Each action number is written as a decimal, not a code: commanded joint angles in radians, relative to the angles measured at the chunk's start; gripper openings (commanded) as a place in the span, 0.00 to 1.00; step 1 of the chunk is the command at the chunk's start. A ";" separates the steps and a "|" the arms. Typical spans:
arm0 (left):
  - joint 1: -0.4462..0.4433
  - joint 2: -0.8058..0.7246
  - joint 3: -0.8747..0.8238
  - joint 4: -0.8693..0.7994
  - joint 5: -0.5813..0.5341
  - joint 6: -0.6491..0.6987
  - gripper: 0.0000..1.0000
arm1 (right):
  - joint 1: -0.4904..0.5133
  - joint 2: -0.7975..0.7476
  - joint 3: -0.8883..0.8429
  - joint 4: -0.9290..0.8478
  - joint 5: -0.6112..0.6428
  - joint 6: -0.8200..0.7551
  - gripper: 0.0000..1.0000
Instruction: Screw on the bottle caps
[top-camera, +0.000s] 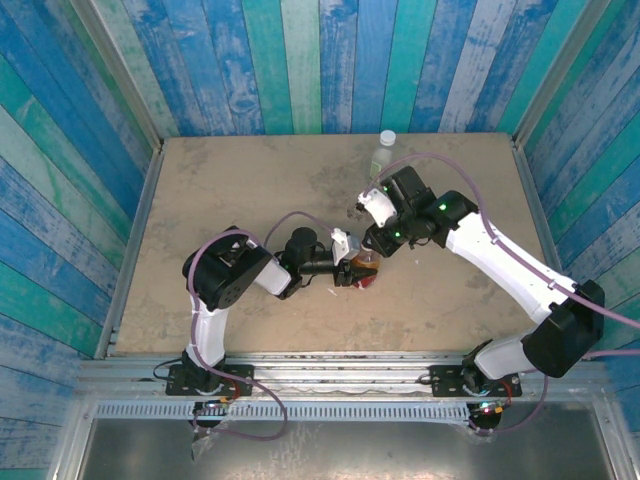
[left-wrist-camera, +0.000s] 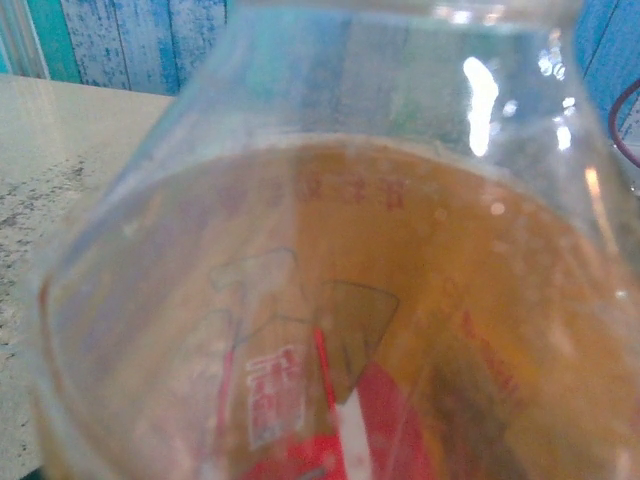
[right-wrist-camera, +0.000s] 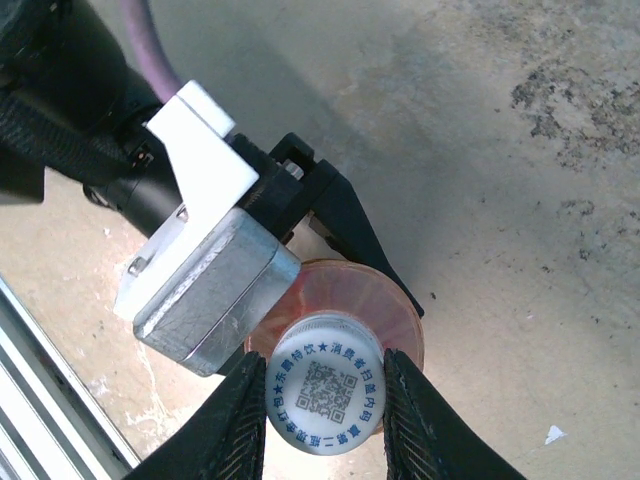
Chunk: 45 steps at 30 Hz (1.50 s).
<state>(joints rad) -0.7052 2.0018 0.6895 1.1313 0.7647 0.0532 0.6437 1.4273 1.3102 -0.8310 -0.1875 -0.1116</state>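
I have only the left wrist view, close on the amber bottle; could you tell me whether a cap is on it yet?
Observer: A white cap sits on the amber bottle's neck, the right gripper shut on it.
Operator: Thank you. Is the left gripper holding the bottle?
Observer: Yes, it is shut on it below the shoulder.
Operator: And the other bottle?
Observer: The pale bottle stands at the table's far edge, apart from both grippers.

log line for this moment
left end effector: shut on amber bottle | right end effector: shut on cap atop it | green bottle: upright, back
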 joint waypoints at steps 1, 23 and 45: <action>-0.014 0.015 0.012 -0.105 0.067 -0.014 0.57 | -0.002 0.005 0.014 -0.077 -0.019 -0.133 0.30; -0.014 -0.006 0.100 -0.304 0.166 -0.046 0.55 | -0.002 0.037 0.092 -0.185 0.038 -0.096 0.28; -0.014 -0.017 0.090 -0.374 0.203 0.006 0.56 | 0.002 -0.058 0.041 -0.120 -0.068 -0.150 0.57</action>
<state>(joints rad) -0.7200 1.9915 0.7879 0.8848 0.9897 0.0750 0.6380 1.3830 1.3209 -0.9520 -0.2298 -0.2737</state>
